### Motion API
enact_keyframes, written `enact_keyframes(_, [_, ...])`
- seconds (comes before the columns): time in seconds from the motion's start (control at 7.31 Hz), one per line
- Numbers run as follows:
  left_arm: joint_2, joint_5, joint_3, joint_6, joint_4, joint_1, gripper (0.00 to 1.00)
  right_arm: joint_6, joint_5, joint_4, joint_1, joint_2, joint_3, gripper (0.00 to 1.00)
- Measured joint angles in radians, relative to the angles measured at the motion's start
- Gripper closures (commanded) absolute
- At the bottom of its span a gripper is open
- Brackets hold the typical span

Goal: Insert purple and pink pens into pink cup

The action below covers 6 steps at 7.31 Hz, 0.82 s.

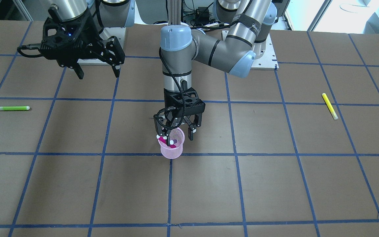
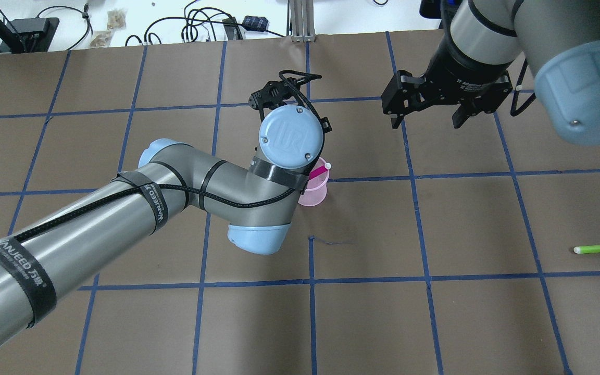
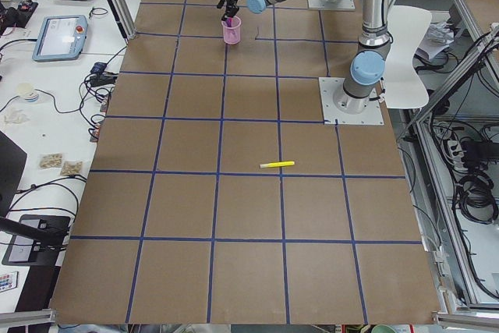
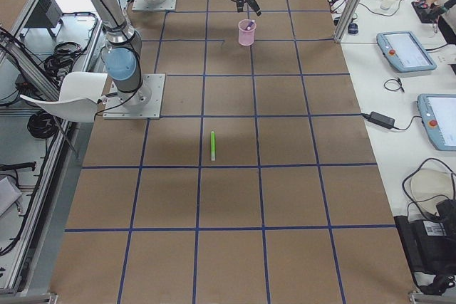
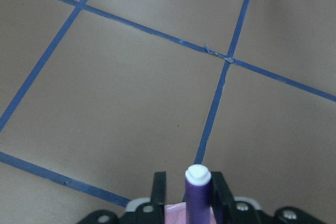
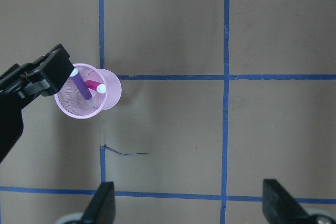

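The pink mesh cup (image 1: 172, 148) stands upright near the table's middle on a blue tape line, and also shows in the right wrist view (image 6: 86, 103). A pink pen (image 6: 95, 85) and a purple pen (image 6: 81, 84) lean inside it, white caps up. My left gripper (image 1: 178, 135) hangs right over the cup. In the left wrist view its fingers (image 5: 159, 182) stand a little apart around the purple pen's cap (image 5: 198, 174), with a gap on one side. My right gripper (image 1: 98, 73) is open and empty, held high and well away from the cup.
A green pen (image 1: 11, 108) lies on the table on my right side. A yellow pen (image 1: 329, 106) lies on my left side. The left arm's wrist (image 2: 258, 237) hangs over the cup area. White base plates (image 1: 265, 61) sit at the robot's edge.
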Motion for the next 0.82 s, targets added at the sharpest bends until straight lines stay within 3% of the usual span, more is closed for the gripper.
enact_keyframes(0.41, [0.019,-0.046,0.026,0.033,-0.073,0.031,0.00,-0.001,0.001,0.000,-0.003,0.001,0.001,0.00])
enact_keyframes(0.82, [0.061,-0.242,0.109,0.347,-0.267,0.175,0.00,-0.001,0.003,0.000,-0.003,-0.003,-0.002,0.00])
